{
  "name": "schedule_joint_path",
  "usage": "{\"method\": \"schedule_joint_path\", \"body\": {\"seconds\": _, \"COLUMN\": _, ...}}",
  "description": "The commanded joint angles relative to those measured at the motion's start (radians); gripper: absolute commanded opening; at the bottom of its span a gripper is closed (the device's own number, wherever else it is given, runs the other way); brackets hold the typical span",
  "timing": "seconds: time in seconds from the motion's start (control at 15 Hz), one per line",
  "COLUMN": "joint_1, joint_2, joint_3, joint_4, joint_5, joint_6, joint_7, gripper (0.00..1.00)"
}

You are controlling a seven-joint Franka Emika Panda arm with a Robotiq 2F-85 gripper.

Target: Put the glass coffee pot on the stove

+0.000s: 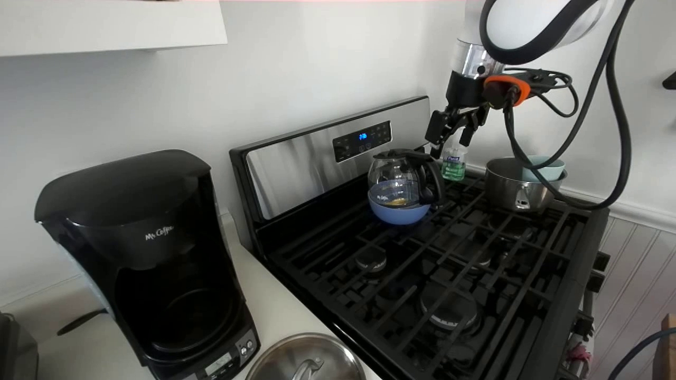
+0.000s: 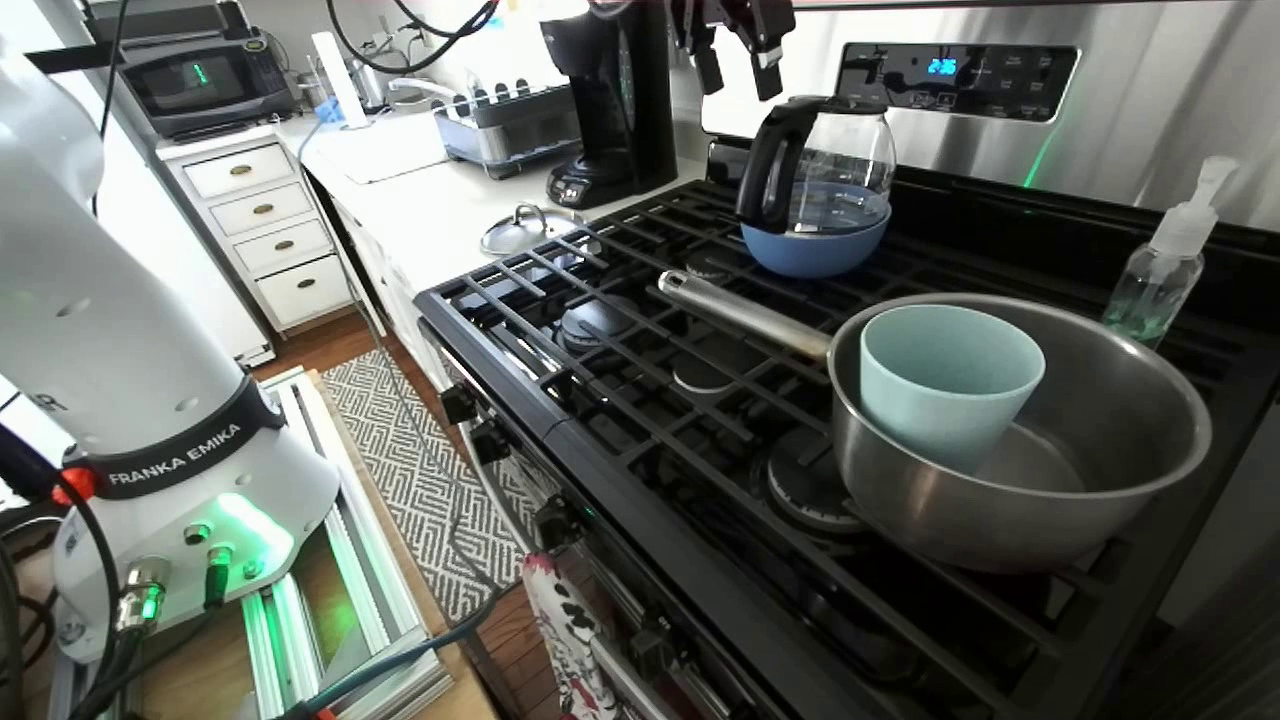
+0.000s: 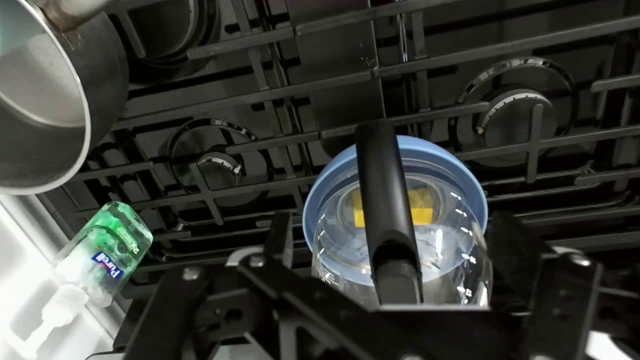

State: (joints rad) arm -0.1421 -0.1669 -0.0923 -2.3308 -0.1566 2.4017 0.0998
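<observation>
Pincer (image 2: 740, 86) above coffee pot (image 2: 832, 165) (upright, handle (image 3: 386, 190) frontward)

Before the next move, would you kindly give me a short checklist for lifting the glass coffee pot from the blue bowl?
1. Fingers open: ok, apart, holding nothing.
2. Glass coffee pot directly on the stove: not ok, it sits in the blue bowl.
3. Handle showing between the fingers in the wrist view: ok, not gripped.
4. Saucepan apart from pot and bowl: ok, a gap shows.
5. Burners off: cannot tell; no flame shows, but the knobs are unreadable.
</observation>
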Motion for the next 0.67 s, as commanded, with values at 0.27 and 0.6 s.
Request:
{"method": "schedule_joint_path", "body": {"seconds": 0.27, "joint_1": 0.022, "joint_2": 0.171, "joint_3": -0.014, "joint_4": 0.15, "joint_5": 0.139, "joint_6": 0.009, "joint_7": -0.207, "gripper": 1.0}}
{"method": "schedule_joint_path", "body": {"seconds": 0.6, "joint_1": 0.017, "joint_2": 0.218, "joint_3": -0.011, "joint_4": 0.195, "joint_5": 0.186, "joint_6": -0.007, "joint_7": -0.245, "gripper": 0.97}}
